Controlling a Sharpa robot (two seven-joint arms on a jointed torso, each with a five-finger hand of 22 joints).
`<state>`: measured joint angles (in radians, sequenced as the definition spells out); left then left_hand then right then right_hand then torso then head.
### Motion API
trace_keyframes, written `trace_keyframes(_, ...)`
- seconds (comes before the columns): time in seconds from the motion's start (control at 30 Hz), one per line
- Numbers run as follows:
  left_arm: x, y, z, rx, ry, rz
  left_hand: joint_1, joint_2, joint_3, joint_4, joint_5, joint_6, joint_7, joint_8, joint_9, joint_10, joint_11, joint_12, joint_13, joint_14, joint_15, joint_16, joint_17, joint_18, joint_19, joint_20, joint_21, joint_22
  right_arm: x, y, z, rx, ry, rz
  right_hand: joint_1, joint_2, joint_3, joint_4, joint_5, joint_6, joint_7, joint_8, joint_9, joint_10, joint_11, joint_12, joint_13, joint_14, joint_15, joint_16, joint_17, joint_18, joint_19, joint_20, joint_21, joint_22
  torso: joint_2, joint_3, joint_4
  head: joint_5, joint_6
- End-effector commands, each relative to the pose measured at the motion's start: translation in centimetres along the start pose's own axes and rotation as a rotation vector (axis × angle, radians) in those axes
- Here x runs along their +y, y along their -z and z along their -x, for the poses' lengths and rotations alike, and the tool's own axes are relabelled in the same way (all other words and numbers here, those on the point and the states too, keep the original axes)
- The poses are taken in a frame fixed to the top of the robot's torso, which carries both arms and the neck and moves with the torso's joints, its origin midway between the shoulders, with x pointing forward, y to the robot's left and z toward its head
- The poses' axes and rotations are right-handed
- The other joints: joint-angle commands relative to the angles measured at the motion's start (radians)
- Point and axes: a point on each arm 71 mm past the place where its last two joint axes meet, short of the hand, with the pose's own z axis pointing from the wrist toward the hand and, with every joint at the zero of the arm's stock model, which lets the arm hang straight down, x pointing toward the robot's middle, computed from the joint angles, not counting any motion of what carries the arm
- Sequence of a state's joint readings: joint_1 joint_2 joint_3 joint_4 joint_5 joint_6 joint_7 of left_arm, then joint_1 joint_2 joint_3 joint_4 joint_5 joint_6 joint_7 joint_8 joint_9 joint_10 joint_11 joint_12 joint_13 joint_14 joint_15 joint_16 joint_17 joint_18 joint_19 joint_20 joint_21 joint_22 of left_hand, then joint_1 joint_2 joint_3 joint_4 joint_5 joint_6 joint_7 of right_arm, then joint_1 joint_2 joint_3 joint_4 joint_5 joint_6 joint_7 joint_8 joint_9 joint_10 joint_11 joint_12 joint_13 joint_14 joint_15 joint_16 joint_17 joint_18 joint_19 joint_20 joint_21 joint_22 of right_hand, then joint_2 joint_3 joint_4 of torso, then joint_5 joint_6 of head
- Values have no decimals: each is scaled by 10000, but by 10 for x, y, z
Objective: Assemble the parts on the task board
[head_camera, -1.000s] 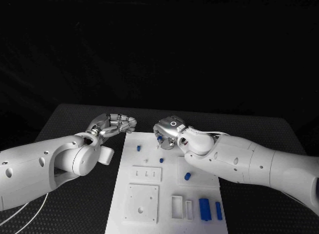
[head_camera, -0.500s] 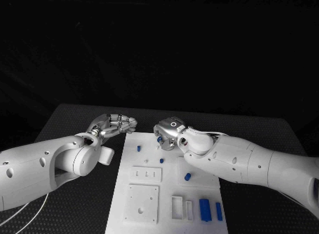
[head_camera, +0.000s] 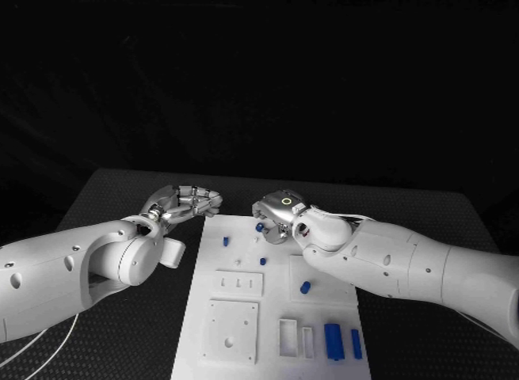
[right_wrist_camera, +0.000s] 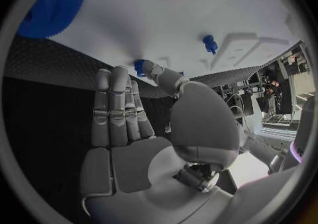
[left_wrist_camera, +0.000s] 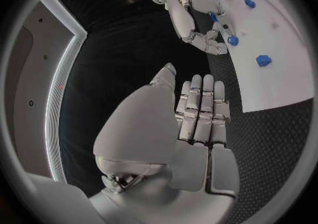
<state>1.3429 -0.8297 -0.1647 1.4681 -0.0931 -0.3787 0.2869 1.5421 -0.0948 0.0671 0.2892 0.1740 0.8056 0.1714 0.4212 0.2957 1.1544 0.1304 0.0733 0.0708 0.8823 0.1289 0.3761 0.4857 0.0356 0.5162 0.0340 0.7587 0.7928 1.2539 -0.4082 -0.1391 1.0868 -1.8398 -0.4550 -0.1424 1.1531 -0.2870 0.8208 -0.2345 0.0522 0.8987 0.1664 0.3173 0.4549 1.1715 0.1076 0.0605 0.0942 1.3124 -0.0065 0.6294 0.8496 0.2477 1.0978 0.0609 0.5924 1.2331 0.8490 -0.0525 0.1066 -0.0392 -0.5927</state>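
Observation:
The white task board (head_camera: 242, 313) lies in the middle of the black table. My right hand (head_camera: 282, 212) hovers at its far edge. Thumb and fingers have opened around a small blue part (head_camera: 261, 227) there; the same part (right_wrist_camera: 139, 67) sits at the thumb tip in the right wrist view and between the fingertips (left_wrist_camera: 232, 40) in the left wrist view. Whether it touches the board I cannot tell. My left hand (head_camera: 186, 201) hangs over the table left of the board's far corner, holding nothing, its fingers (left_wrist_camera: 199, 110) side by side.
Small blue pegs (head_camera: 226, 239) (head_camera: 263, 260) (head_camera: 305, 286) stand on the board, and two long blue blocks (head_camera: 333, 340) (head_camera: 355, 342) lie at its near right. A blue toothed wheel (right_wrist_camera: 53, 7) lies on the board near my right hand.
My right hand has opened a little with the blue part still at its fingertips. The left hand has stayed where it was.

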Motion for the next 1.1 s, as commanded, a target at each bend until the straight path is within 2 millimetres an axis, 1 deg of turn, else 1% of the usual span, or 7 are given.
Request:
trace_keyframes(0.03,-2,0,1,-13,-50,-94,7,-63,-63,6,1,16,80,-63,-13,2,53,-37,-18,23,61,-52,-2,-128,-60,-11,3,19,-3,7,4,-352,-355,-23,79,-81,-26,2,-23,-51,-15,-20,-15,-130,55,50,-21,-6,61,69,-16,141,-40,-5,2,-8,-4,4,-17,-5,35)
trace_keyframes(0.33,-2,1,6,-56,-60,-154,18,-67,-58,0,0,16,81,-67,-13,-1,54,-40,-17,29,67,-54,1,-125,-71,-8,5,29,-35,26,37,-1403,-1624,-199,-54,-95,-181,82,-2,106,-71,56,-26,121,-17,146,-65,199,-5,359,56,141,175,-83,192,110,1,24,-65,-99,233)
trace_keyframes(0.63,-1,-1,16,-232,-79,-181,55,-69,-45,-8,5,16,75,-73,-14,-6,43,-44,-17,35,65,-58,4,-118,-77,-6,12,43,-82,47,41,-119,-2494,-1150,-227,15,-676,317,343,359,-168,86,-138,1402,-489,783,357,449,-474,1768,840,141,741,-500,1034,680,-17,77,-232,-71,331)
trace_keyframes(0.77,-1,-2,15,-195,-62,-174,61,-79,-47,-5,5,4,86,-83,-17,-19,57,-51,-19,35,66,-62,5,-114,-77,-4,16,51,-95,52,37,270,-2539,-1445,-326,89,-1147,269,585,191,-237,-18,-206,2115,-741,1412,1113,267,-698,2231,1258,141,870,-613,1205,802,-20,98,-252,-86,325)
trace_keyframes(0.93,-1,-2,14,-164,-55,-161,65,-79,-46,-5,5,3,88,-85,-18,-21,58,-52,-19,35,66,-64,6,-113,-78,-4,17,53,-102,54,30,1141,-2594,-1623,-400,165,-1752,58,769,200,-430,-76,-245,2032,-990,3792,4031,212,-885,2762,1655,141,963,-686,1471,968,-4,110,-250,-92,301)
trace_keyframes(0.97,-1,-2,14,-157,-53,-161,66,-79,-46,-5,5,3,88,-86,-18,-22,58,-52,-19,35,66,-64,6,-113,-78,-4,17,54,-102,54,29,1250,-2592,-1629,-465,245,-1876,-35,811,233,-441,-126,-283,881,-965,5407,6066,142,-905,3254,1975,139,1011,-780,1812,988,-5,100,-249,-98,290)
trace_keyframes(1.1,-1,-2,13,-132,-47,-149,68,-79,-45,-4,5,3,90,-87,-18,-24,59,-53,-20,34,66,-66,6,-112,-79,-3,18,56,-105,55,25,1652,-2586,-1691,-514,234,-1883,-94,776,281,-456,-168,-320,403,-1000,6742,7667,87,-954,4126,2580,141,1010,-888,2514,1013,-10,93,-243,-103,243)
